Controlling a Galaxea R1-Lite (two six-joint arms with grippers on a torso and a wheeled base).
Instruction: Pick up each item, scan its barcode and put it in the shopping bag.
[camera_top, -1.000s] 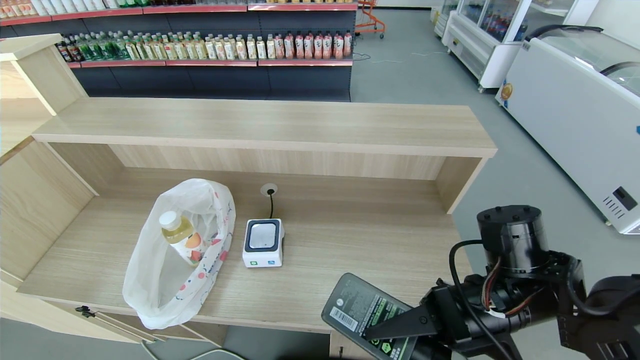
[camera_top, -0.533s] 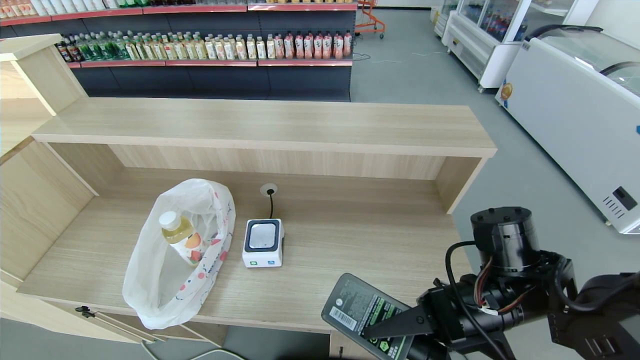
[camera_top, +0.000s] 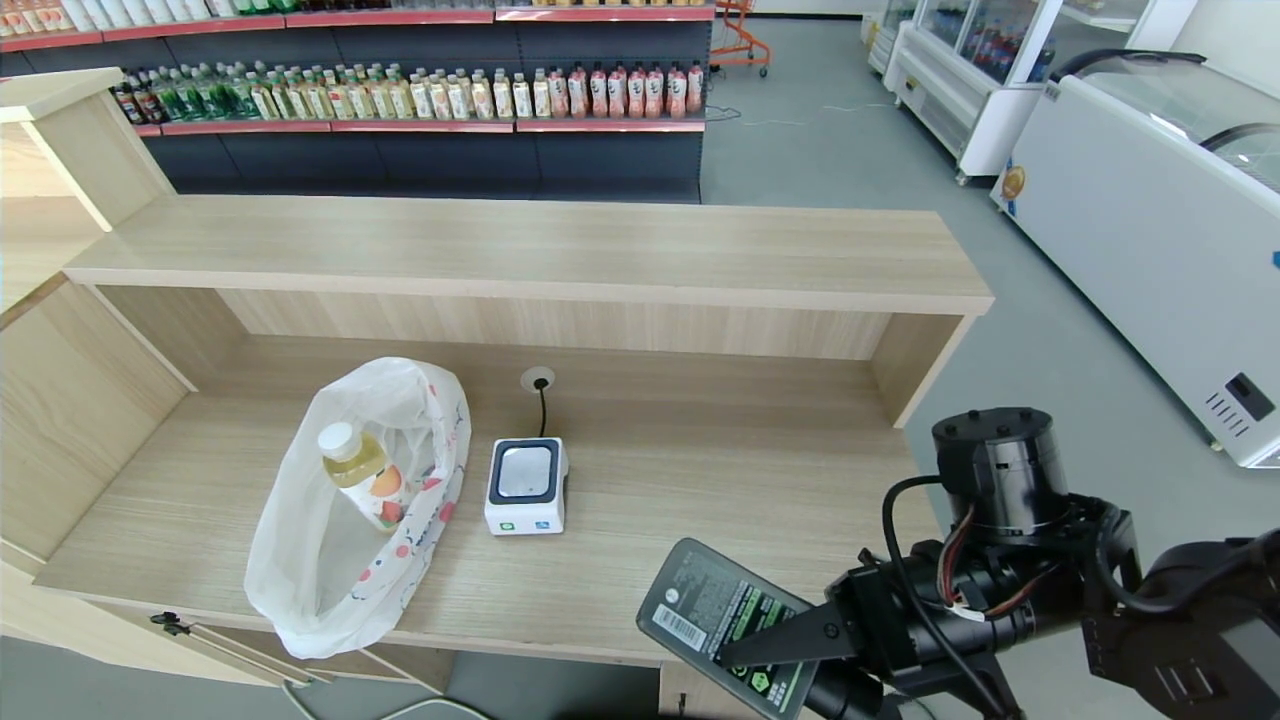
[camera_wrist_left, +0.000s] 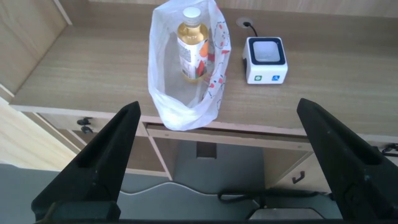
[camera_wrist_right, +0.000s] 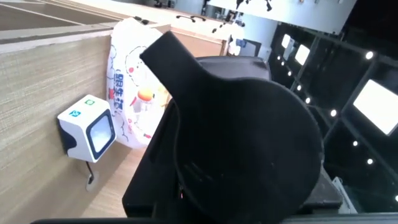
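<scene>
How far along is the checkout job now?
Done: a bottle sits in the shopping bag. In hand: the right gripper holds a dark packet, barcode up, right of the scanner. Left, it seems: scan the packet, then bag it.

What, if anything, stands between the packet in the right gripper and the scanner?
Nothing visible does. The right gripper holds the dark packet at the counter's front edge, and only bare counter lies between it and the scanner. The shopping bag, with a bottle inside, lies beyond the scanner, on its left.
</scene>
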